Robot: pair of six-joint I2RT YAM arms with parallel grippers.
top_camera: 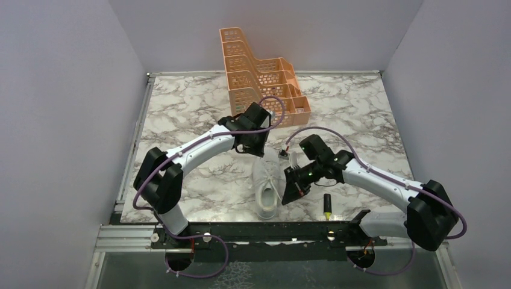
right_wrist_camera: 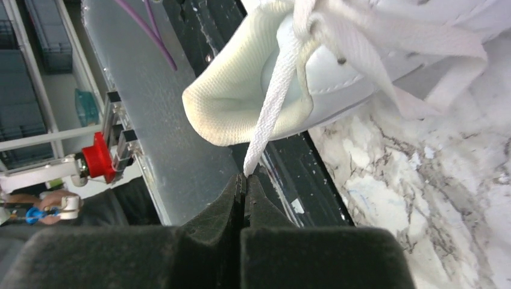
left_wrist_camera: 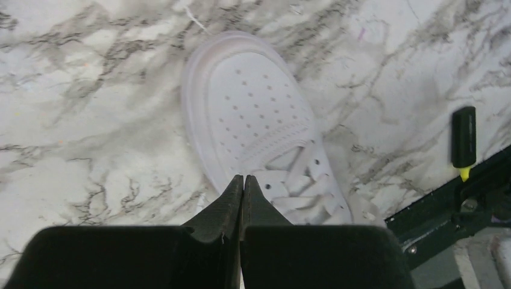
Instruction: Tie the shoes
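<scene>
My right hand [right_wrist_camera: 244, 179] is clenched on the tip of 1 lace [right_wrist_camera: 272, 105]; if I pull hard, it may slip out. My left hand [left_wrist_camera: 243, 180] is clenched above the sneaker [left_wrist_camera: 250, 108], seemingly empty.

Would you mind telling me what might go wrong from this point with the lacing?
The right gripper pinches the lace only at its fingertips, so it may slip out. Pulling could drag the sneaker, which seems unsecured. The highlighter lies near the right arm and may get knocked.

Orange tiered rack [top_camera: 259, 77] at far edge of marble table [top_camera: 361, 114]; black highlighter [top_camera: 328, 206] near front edge.
</scene>
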